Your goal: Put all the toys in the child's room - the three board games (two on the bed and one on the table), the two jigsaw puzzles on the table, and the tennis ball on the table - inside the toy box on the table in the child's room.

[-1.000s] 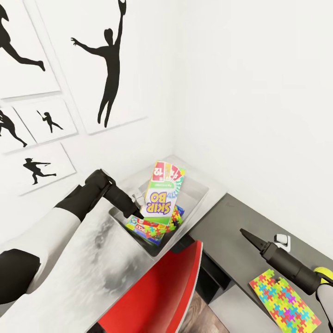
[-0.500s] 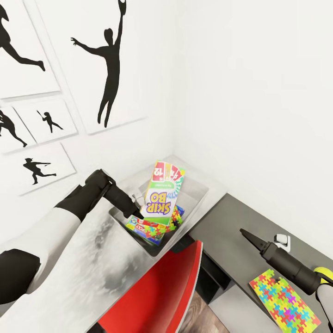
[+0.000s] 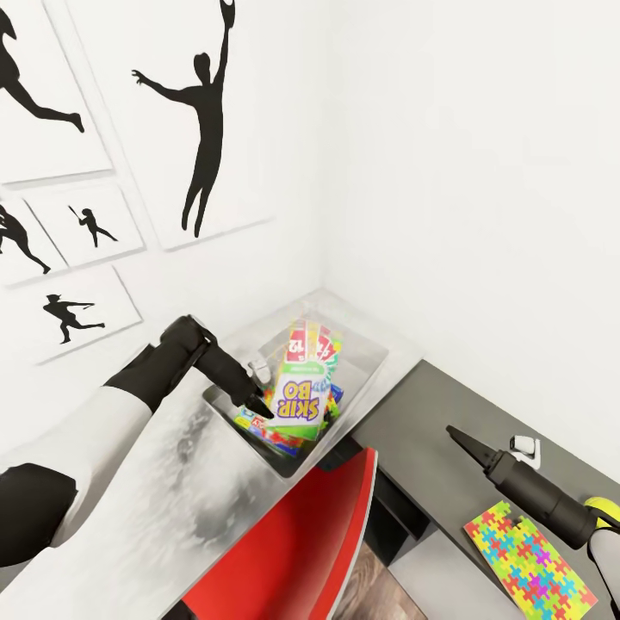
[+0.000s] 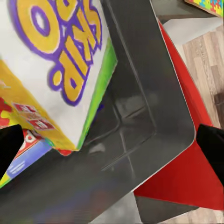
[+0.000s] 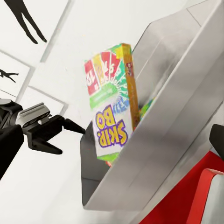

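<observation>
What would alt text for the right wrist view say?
A colourful Skip-Bo board game box stands upright inside a grey open-topped toy box against a white wall. The black left gripper hangs open beside it, apart from the box, with a red chair at the lower right.

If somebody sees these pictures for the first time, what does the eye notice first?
Probably the bright Skip-Bo box, standing on end and tilted inside the grey toy box in the wall corner, with the open left gripper beside it. Next, the colourful jigsaw puzzle lying flat on the dark table near the right arm.
</observation>
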{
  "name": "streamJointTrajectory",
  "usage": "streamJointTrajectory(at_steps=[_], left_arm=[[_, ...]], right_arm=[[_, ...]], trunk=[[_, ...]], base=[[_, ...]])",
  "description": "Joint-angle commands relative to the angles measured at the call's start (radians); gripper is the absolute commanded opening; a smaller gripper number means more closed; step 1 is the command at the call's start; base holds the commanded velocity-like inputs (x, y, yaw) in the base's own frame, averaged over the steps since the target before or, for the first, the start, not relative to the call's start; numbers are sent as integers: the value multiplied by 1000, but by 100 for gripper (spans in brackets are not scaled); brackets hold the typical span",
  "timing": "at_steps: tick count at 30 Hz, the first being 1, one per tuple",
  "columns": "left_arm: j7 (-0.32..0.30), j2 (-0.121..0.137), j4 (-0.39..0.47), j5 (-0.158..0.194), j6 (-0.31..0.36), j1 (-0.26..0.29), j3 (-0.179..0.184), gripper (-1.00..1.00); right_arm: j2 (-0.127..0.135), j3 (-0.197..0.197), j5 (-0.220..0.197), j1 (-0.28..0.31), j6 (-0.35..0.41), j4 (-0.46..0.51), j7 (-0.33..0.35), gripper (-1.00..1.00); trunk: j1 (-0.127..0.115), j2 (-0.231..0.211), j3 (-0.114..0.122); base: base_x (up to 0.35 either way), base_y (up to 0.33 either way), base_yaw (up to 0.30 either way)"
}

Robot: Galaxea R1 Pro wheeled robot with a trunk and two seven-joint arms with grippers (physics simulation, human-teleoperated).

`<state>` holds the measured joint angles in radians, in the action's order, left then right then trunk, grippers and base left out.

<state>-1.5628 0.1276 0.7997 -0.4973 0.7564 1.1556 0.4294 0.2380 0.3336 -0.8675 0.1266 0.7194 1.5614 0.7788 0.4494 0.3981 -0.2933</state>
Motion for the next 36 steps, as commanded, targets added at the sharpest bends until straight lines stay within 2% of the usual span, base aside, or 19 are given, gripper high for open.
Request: streamJointTrajectory(at_steps=[1,8,16,18,21,23,24,25,26,27,28,29,30,32,33,34,35,36], left_arm=[[-8,-3,1,-8,10,1,2,100],[-8,-5,1,-15,11,1,0,100],[-8,7,13,-14,12,1,-7,100],[-8,26,36,-12,14,1,-10,100],[-8,75,117,0,23,1,-28,100],[-8,133,196,31,44,1,-108,100],[-8,144,208,44,48,1,-131,100],[-8,166,228,74,55,1,-178,100],[-8,200,246,132,65,0,-241,100],[-8,214,249,152,67,0,-260,100],[-8,246,254,196,71,-2,-292,100],[-8,282,258,244,74,-4,-321,100],[-8,340,257,324,80,-8,-355,100],[-8,418,252,435,84,-25,-383,100],[-8,476,238,514,87,-62,-394,100],[-8,508,220,562,85,-94,-399,100],[-8,522,208,584,83,-110,-401,100],[-8,543,177,625,81,-143,-404,100]], right_arm=[[0,1,-4,1,6,0,0,100],[0,1,-4,1,6,0,0,100],[0,1,-4,1,6,0,0,100],[1,1,-4,1,6,0,0,100],[1,2,-5,1,6,-1,0,100],[1,1,-5,1,6,-1,0,100],[1,1,-5,1,6,-1,0,100],[1,1,-5,1,6,-1,0,100],[1,1,-5,1,6,-1,0,100],[0,1,-5,1,6,-1,0,100],[0,1,-5,1,6,-1,0,100],[0,1,-5,1,6,-1,0,100],[0,1,-4,1,6,-1,-1,100],[0,1,-4,1,6,-1,-1,100],[0,1,-4,1,6,-1,-1,100],[0,1,-4,1,6,-1,-1,100],[0,1,-4,1,6,-1,-1,100],[0,1,-4,1,6,-1,-1,100]], trunk=[[1,2,-2],[1,2,-2],[1,2,-2],[1,2,-2],[1,2,-2],[1,2,-2],[1,2,-2],[1,2,-2],[1,2,-2],[1,2,-2],[1,2,-2],[1,2,-2],[1,2,-2],[1,2,-2],[1,2,-2],[1,2,-2],[1,2,-2],[1,2,-2]], base=[[0,0,0],[0,0,0],[0,0,0],[0,0,0],[0,0,0],[0,0,0],[0,0,0],[0,0,0],[0,0,0],[0,0,0],[0,0,0],[0,0,0],[0,0,0],[0,0,0],[0,0,0],[0,0,0],[0,0,0],[0,0,0]])
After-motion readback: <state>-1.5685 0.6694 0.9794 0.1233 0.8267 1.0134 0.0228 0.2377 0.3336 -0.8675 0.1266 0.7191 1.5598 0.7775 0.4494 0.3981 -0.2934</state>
